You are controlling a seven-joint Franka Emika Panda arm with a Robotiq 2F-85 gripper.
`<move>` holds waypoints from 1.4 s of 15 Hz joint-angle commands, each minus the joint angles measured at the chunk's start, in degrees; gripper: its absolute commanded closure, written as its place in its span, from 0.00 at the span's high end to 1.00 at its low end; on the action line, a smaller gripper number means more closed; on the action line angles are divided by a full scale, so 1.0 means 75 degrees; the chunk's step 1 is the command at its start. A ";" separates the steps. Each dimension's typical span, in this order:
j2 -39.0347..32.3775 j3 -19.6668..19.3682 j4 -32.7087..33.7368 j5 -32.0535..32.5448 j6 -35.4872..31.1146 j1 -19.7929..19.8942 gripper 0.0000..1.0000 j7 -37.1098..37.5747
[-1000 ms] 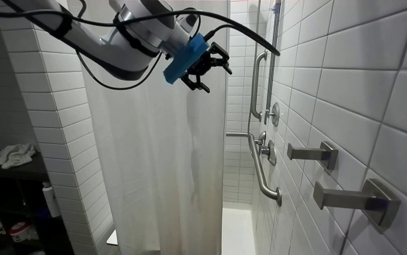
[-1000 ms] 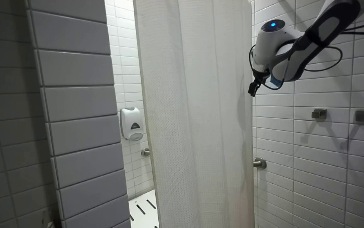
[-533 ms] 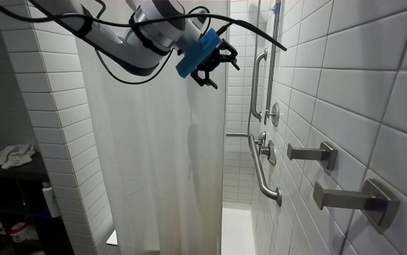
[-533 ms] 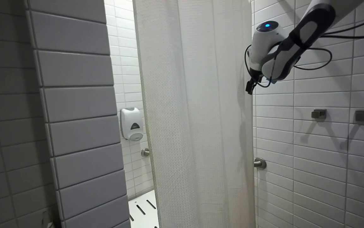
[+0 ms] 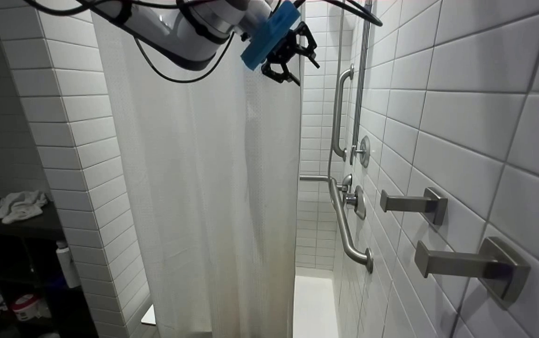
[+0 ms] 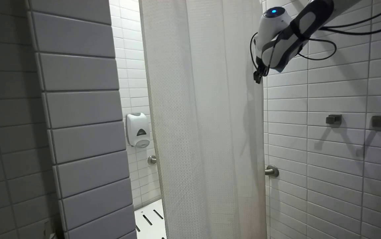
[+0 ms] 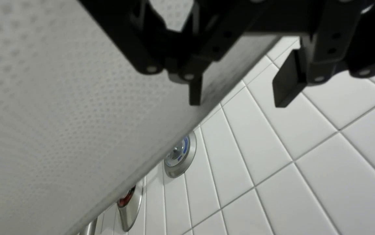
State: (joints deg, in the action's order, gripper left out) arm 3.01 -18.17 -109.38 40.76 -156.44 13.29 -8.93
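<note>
Curtain (image 5: 194, 197): white, dimpled weave, hanging in long folds between a tiled pillar (image 5: 93, 159) and a tiled wall (image 5: 466, 126); open edge stands apart from the wall, shower showing through the gap.
Gripper (image 7: 238, 94): black, high on the curtain, right by its open edge in both exterior views.
Fingers (image 7: 195, 94): well parted. In the wrist view one lies over the curtain's face, the other over tiles past its edge; contact with the fabric, cannot tell.
Arm (image 5: 180, 42): white and grey, reaching across the curtain's upper part in an exterior view; black cable (image 5: 182, 81) looped beneath; blue block (image 5: 271, 35) just behind the gripper.
Dial (image 7: 180, 155): round, blue marking, peeking out past the curtain's open edge in the wrist view.
Grab bars (image 5: 343, 223): metal, on the wall side beyond the curtain's open edge.
Hooks (image 5: 407, 203): two, square metal, well apart from the curtain on its open-edge side.
Dispenser (image 6: 138, 129): white, past the curtain's opposite edge; white slotted panel (image 6: 150, 219) lower down by the same edge.
Shelf (image 5: 11, 226): dark, well apart from the curtain, past the pillar; crumpled white cloth (image 5: 18, 206) on top.
</note>
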 commanded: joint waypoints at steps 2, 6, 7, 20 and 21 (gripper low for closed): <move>-0.0482 0.0193 0.1138 -0.0754 0.0554 0.0076 0.20 -0.0795; -0.0756 0.0187 0.1691 -0.1099 0.0701 0.0125 0.00 -0.1232; -0.0822 0.0187 0.1768 -0.1167 0.0714 0.0135 0.00 -0.1318; -0.1696 0.0250 0.2753 -0.1353 0.2338 0.0088 0.00 -0.1075; -0.1820 0.0253 0.2955 -0.1383 0.2659 0.0080 0.00 -0.1011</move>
State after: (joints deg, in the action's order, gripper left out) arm -6.48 -16.51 -91.81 31.08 -143.15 13.65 -18.10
